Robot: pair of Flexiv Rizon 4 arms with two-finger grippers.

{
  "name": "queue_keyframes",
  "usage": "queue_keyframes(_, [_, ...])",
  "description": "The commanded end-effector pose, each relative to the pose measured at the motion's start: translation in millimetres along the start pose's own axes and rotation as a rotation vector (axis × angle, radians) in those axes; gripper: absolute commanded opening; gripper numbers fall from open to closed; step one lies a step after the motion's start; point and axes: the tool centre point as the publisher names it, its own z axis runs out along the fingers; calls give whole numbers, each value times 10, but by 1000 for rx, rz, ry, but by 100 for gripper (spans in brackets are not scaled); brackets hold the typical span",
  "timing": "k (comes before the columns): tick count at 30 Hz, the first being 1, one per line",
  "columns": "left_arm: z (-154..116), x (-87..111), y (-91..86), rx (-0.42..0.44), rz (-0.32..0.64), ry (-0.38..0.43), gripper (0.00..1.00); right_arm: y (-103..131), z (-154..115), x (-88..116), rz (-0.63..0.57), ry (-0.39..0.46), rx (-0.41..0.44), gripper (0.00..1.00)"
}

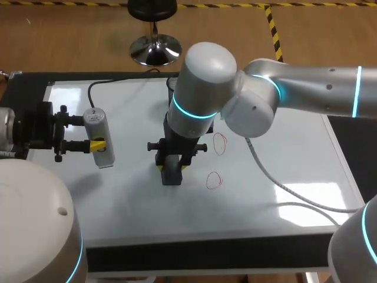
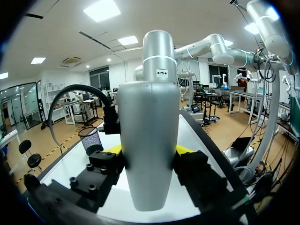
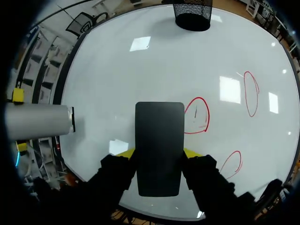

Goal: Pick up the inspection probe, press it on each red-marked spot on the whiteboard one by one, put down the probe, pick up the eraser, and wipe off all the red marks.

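Our left pincer [image 1: 97,144] is clamped on the inspection probe [image 1: 97,132], one yellow-tipped finger on either side of the silver barrel, which stands upright between them with its narrow end down over the whiteboard [image 1: 265,194]. From the left wrist the probe [image 2: 150,140] fills the gap of that pincer [image 2: 150,150], and a black cable [image 2: 70,93] arcs away behind it. We cannot tell whether the tip meets the board.

Our right arm comes across the middle, and our right pincer [image 1: 172,167] points down with the black eraser [image 1: 171,175] gripped between its fingers. From the right wrist the eraser [image 3: 159,145] juts out ahead of the pincer [image 3: 158,153], both yellow tips pressed to its long sides. Whether its face touches the whiteboard [image 3: 140,70] does not show.

Three red marks are in view from that wrist, all on the side away from our left pincer: one red ring [image 3: 197,116] just beside the eraser's far end, a taller red loop [image 3: 251,93] farther out, and a third red mark [image 3: 232,164] beside the finger. A black mesh cup [image 3: 193,11] stands well ahead of the right pincer
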Motion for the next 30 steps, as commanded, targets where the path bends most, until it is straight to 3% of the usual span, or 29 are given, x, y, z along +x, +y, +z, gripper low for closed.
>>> queue_keyframes(1, [-3,13,-15,0,2,-4,0,82,94,86,1,0,13,0])
queue_keyframes(17, [-3,13,-15,0,2,-4,0,188,234,177,23,9,12,0])
queue_keyframes(30, [-3,13,-15,0,2,-4,0,153,263,-69,48,-14,-5,0])
